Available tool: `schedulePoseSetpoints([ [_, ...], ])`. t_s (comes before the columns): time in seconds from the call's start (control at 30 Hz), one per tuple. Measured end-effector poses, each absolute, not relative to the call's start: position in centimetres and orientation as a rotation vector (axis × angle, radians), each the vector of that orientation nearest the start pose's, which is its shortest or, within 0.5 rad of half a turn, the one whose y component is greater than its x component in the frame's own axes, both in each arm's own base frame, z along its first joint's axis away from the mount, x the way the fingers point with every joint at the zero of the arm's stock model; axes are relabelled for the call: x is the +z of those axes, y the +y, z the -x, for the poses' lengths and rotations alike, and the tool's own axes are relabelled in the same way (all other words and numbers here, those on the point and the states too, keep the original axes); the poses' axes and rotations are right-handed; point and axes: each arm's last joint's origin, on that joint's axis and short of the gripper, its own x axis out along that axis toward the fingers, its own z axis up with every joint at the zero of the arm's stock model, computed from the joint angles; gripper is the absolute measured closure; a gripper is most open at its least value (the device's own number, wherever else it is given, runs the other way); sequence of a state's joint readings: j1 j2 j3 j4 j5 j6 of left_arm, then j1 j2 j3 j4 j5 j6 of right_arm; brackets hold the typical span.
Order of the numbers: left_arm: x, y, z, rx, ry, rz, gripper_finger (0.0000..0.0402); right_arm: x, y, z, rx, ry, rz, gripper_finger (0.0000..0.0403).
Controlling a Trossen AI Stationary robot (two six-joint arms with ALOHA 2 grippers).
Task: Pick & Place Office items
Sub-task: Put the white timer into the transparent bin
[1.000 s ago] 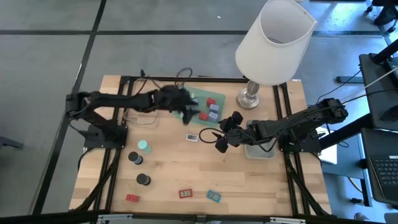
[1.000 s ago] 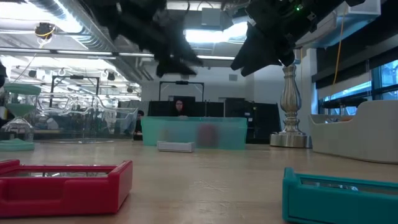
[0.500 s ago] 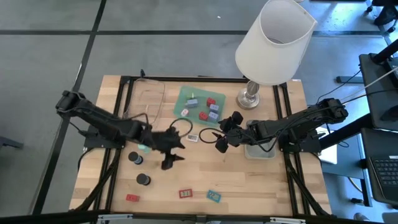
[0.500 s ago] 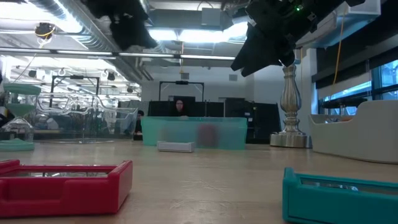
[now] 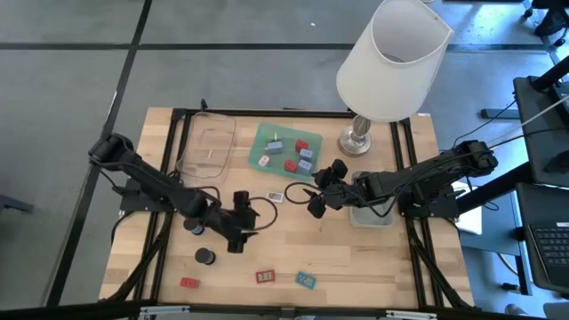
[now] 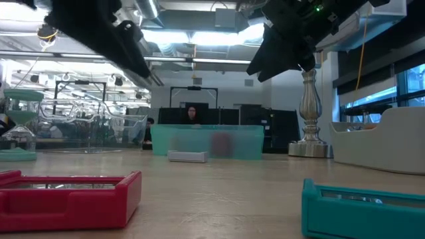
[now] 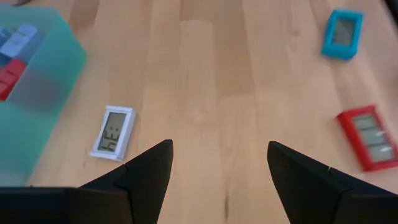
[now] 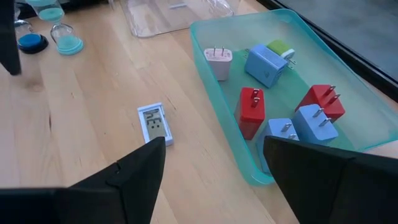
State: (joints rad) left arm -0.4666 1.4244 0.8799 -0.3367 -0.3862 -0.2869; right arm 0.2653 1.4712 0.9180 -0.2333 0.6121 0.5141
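Observation:
The office items lie in two groups. Red, blue and white-pink plug blocks [image 8: 251, 104] sit in the green tray [image 5: 267, 133]. On the bare table are a white display piece [image 7: 113, 130], a flat red rectangle [image 5: 266, 276], a teal one [image 5: 306, 280], a red block [image 5: 188, 283] and black caps [image 5: 205, 257]. My left gripper [image 5: 249, 222] hangs open over the table's left middle, above and left of the white piece. My right gripper [image 5: 311, 191] hangs open just right of that piece, near the tray's near edge. Neither has anything between its fingers.
A clear tray [image 5: 209, 147] stands left of the green one. The big white-shaded lamp [image 5: 391, 62] has its metal foot [image 5: 357, 138] at the far right. A grey tray [image 5: 372, 215] sits under the right arm. A mint hourglass [image 8: 62, 25] stands far left.
My left gripper has swung from over the green tray toward the table's near left, sinking a little and rolling as it went. It now hangs over bare wood by the black caps. My right arm has kept still.

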Motion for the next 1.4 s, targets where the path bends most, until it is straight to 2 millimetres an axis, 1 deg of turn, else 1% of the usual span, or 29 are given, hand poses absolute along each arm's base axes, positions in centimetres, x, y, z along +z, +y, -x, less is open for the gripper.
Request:
schedulePoseSetpoints([
  [0.03,21.2,-11.8,-25.9,0.053,0.802,-0.112,0.0144,22.4,6.2,-29.2,-0.498,0.606,-0.151,0.0127],
  [0.1,20.4,-11.4,-26.6,0.134,0.799,-0.132,0.0142,22.4,6.2,-29.2,-0.497,0.606,-0.151,0.0127],
  [0.17,19.4,-10.5,-27.4,0.234,0.809,-0.104,0.0138,22.4,6.2,-29.2,-0.497,0.606,-0.151,0.0127],
  [0.23,18.4,-9.2,-28.2,0.286,0.848,-0.065,0.0132,22.4,6.2,-29.2,-0.497,0.606,-0.151,0.0127],
  [0.3,17.3,-8.0,-28.9,0.296,0.901,-0.035,0.0126,22.4,6.2,-29.2,-0.497,0.606,-0.151,0.0127],
  [0.4,16.0,-6.3,-29.8,0.263,0.962,-0.049,0.0118,22.4,6.2,-29.2,-0.497,0.606,-0.151,0.0127],
  [0.57,14.7,-4.2,-31.0,0.203,0.987,-0.169,0.0114,22.4,6.2,-29.2,-0.498,0.609,-0.148,0.0127],
  [0.63,14.4,-3.6,-31.3,0.190,0.992,-0.207,0.0115,22.3,6.2,-29.2,-0.499,0.616,-0.144,0.0127],
  [0.7,14.4,-3.0,-31.5,0.165,0.997,-0.205,0.0115,22.3,6.2,-29.1,-0.498,0.620,-0.138,0.0127],
  [0.8,14.4,-1.9,-31.6,0.139,0.998,-0.167,0.0114,22.3,6.2,-29.1,-0.495,0.623,-0.126,0.0127],
  [0.97,14.4,-0.1,-31.8,0.175,0.996,-0.106,0.0116,22.3,6.2,-29.1,-0.493,0.624,-0.122,0.0127],
  [1.07,14.2,0.7,-31.9,0.176,0.992,-0.074,0.0116,22.3,6.2,-29.1,-0.493,0.624,-0.122,0.0127],
  [1.23,14.1,0.9,-32.3,0.083,0.969,0.013,0.0116,22.3,6.2,-29.1,-0.493,0.624,-0.122,0.0127],
  [1.4,14.1,0.9,-32.3,0.079,0.961,0.008,0.0116,22.3,6.2,-29.1,-0.493,0.624,-0.122,0.0127],
])
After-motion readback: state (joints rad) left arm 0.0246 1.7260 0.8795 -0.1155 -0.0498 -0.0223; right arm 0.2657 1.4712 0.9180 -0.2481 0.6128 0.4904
